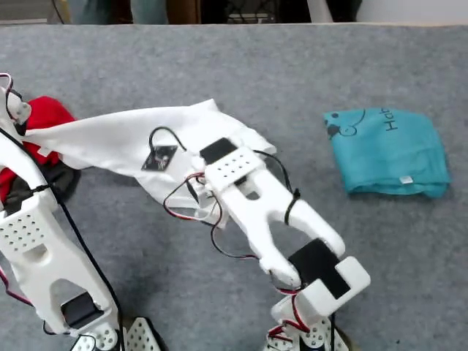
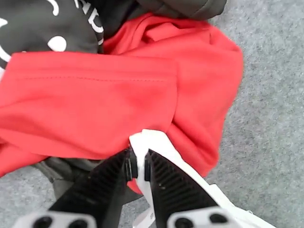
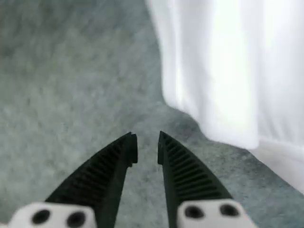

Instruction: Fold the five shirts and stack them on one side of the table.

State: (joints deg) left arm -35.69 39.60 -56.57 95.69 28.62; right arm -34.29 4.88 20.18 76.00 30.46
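While the left arm stands along the desk's left edge, its left pincer is clamped tight on a corner of the white shirt, holding that corner above a heap of clothes by the same edge. The heap consists of a crumpled red shirt, touching a black shirt with white print, and a dark grey garment at the red shirt's near side.

From the pinched corner the white shirt runs as a long band toward the middle of the desk. The rest of it lies rumpled on the grey surface there, partly under the right arm. That arm extends from the near edge to the middle, with red and black wires looping beside its wrist. The right pincer points down at the bare grey surface just beside the white shirt's edge, its jaws a narrow gap apart with nothing between them.

Toward the right edge, well apart from the other clothes, the teal shirt lies flat. It is folded into a neat rectangle with dark print on top and a small white tag at its near side.
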